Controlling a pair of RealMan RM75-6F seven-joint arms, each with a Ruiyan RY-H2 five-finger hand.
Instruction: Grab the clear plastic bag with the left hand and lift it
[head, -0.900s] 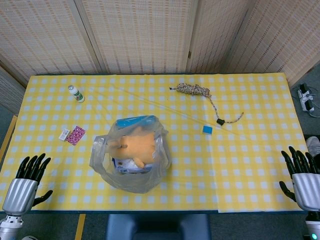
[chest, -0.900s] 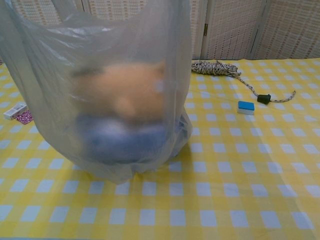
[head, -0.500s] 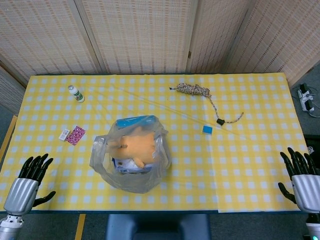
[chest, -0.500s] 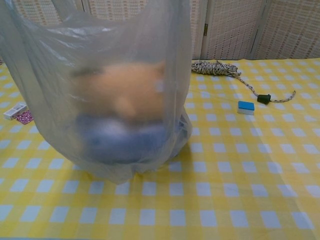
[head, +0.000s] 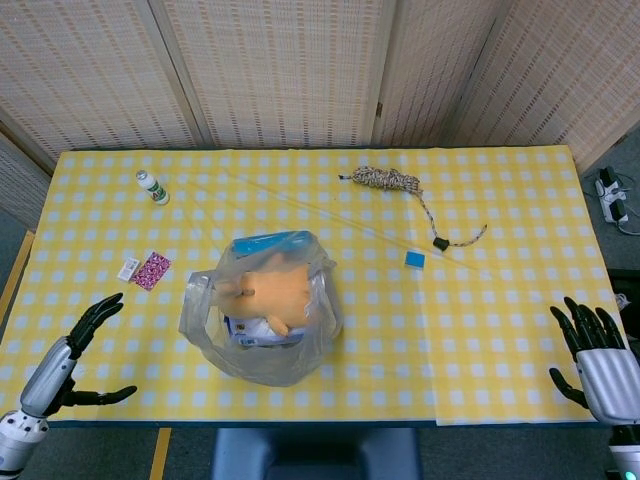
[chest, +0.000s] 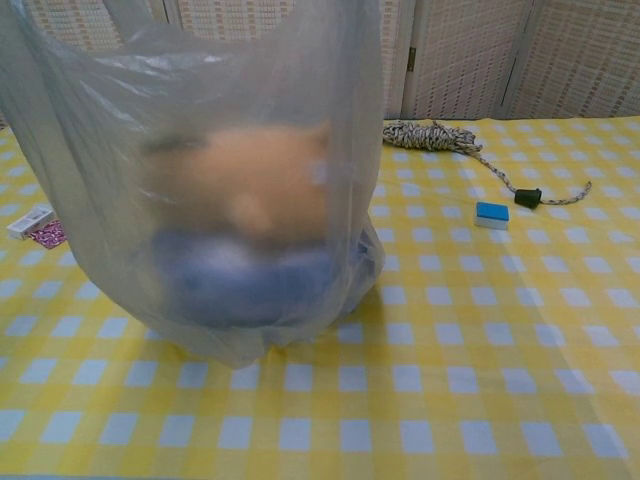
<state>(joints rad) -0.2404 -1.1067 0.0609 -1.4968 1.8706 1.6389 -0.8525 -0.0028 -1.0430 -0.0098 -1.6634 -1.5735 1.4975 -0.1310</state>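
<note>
The clear plastic bag (head: 262, 312) stands near the table's front middle, with an orange soft item and blue packaging inside. In the chest view the bag (chest: 200, 180) fills the left half, close to the camera. My left hand (head: 72, 358) hovers at the front left corner, well left of the bag, fingers and thumb spread wide and holding nothing. Over at the front right corner is my right hand (head: 597, 360), fingers spread, also holding nothing. Neither hand shows in the chest view.
A small white bottle (head: 152, 186) lies at the back left. A pink packet (head: 152, 270) and a white tag lie left of the bag. A coiled rope (head: 392, 180) with a trailing cord and a small blue block (head: 415, 259) lie to the right.
My left hand has turned and spread its thumb away from the fingers. The right hand has barely moved. The bag has not moved.
</note>
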